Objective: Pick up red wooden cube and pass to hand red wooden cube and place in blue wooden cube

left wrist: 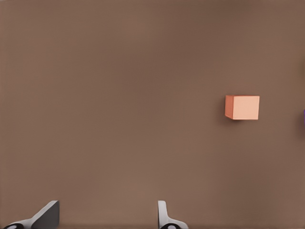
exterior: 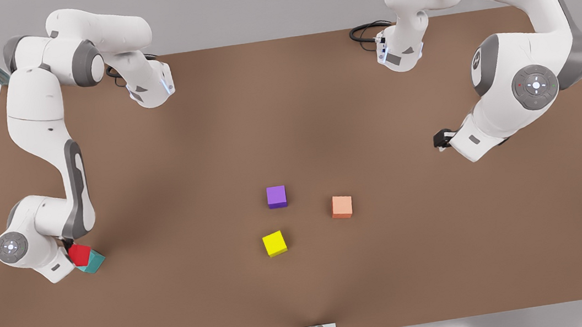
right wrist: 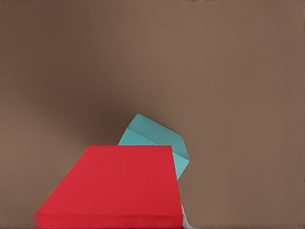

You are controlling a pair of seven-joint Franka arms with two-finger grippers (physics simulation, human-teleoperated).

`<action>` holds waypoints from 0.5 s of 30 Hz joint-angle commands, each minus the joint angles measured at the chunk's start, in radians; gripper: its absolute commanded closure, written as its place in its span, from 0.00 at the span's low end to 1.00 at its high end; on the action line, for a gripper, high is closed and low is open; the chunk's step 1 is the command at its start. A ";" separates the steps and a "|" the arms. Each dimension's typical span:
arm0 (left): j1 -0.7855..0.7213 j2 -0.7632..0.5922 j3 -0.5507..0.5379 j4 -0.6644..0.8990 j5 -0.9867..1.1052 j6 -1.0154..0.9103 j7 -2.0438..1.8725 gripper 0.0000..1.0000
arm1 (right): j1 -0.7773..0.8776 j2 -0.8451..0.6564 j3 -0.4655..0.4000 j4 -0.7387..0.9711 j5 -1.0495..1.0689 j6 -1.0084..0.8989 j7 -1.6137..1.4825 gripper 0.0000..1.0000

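On the front view's left, the right arm folds low over the brown counter (exterior: 287, 130), its right claw (exterior: 72, 256) clamped on the red wooden cube (exterior: 79, 254); its fingers are mostly hidden behind the wrist. The cube sits tilted in the claw, overlapping the blue wooden cube (exterior: 95, 261) just under and beside it; contact cannot be told. On the front view's right, the left arm waits, its left claw (exterior: 441, 140) spread apart, the salmon cube (exterior: 342, 206) well ahead of it.
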 commanded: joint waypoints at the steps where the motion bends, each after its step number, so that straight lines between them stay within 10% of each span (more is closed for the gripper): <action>1: 0.000 -0.001 0.000 0.000 0.001 -0.001 -0.032 0.00 | -0.002 0.002 0.000 -0.001 0.004 0.011 0.065 0.00; 15: 0.002 -0.001 0.000 0.000 0.002 -0.001 -0.032 0.00 | 0.038 -0.155 0.003 0.059 0.055 -0.253 0.028 0.00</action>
